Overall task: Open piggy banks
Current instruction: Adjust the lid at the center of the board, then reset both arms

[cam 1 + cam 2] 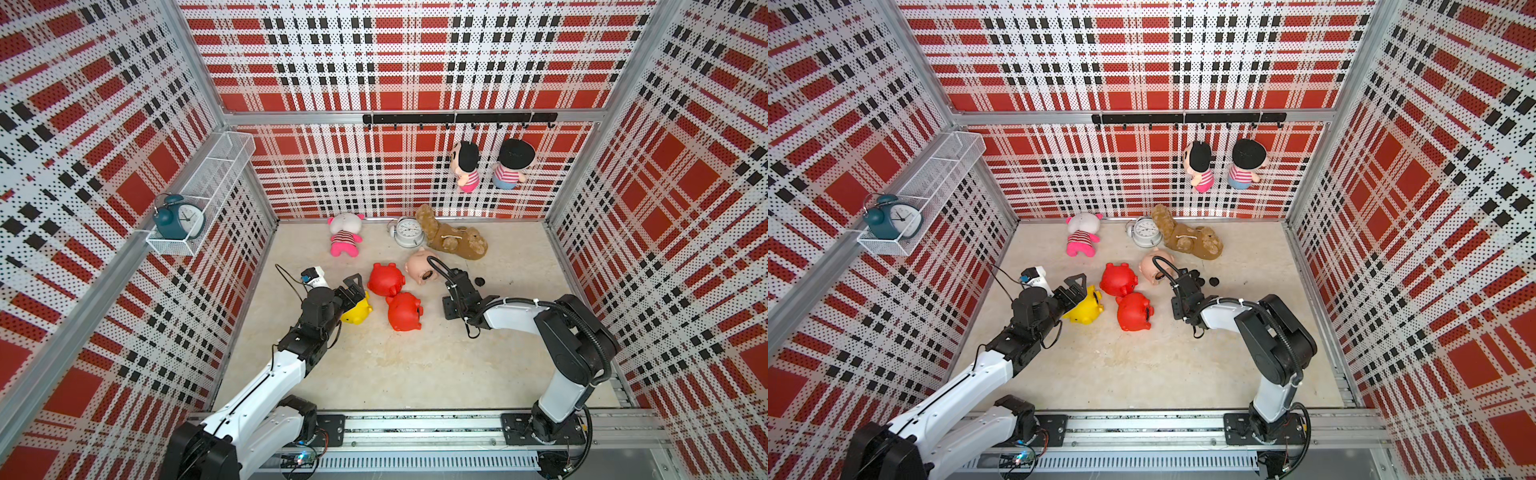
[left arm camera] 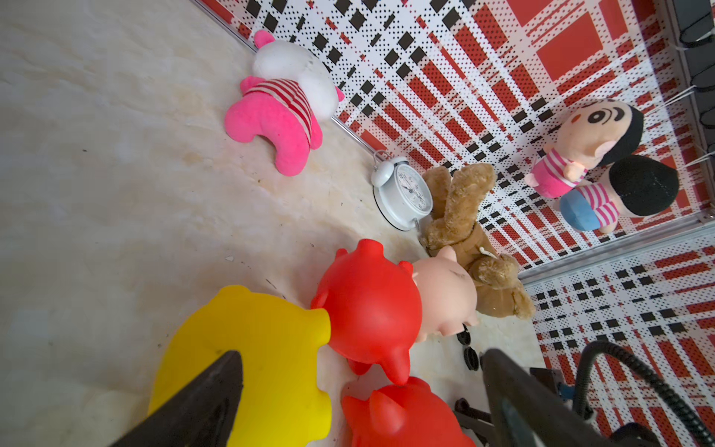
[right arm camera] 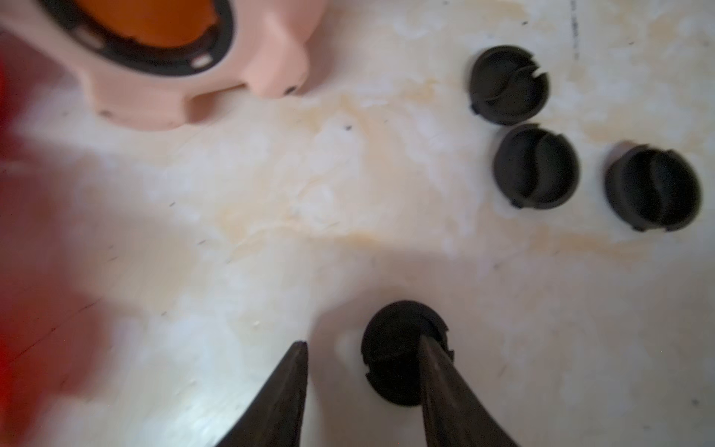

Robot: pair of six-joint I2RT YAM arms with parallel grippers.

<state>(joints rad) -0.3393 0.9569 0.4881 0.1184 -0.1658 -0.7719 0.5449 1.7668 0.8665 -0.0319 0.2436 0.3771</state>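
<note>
- The left arm reaches up from the lower left of both top views, forearm slanting towards the centre. The left hand has its fingers spread wide, with the yellow piggy bank partly between them.
- Four piggy banks cluster mid-frame on the counter: one yellow, two red, one pale pink. The upper red piggy bank sits just beside the lower red piggy bank. The pale pink piggy bank lies to their right, belly hole uncovered.
- The right arm bends in from the lower right, wrist turned down. The right hand has its fingers apart, clamping nothing.
- Four black plugs lie loose on the counter. The near plug sits at one fingertip, and the three grouped plugs lie farther off.
</note>
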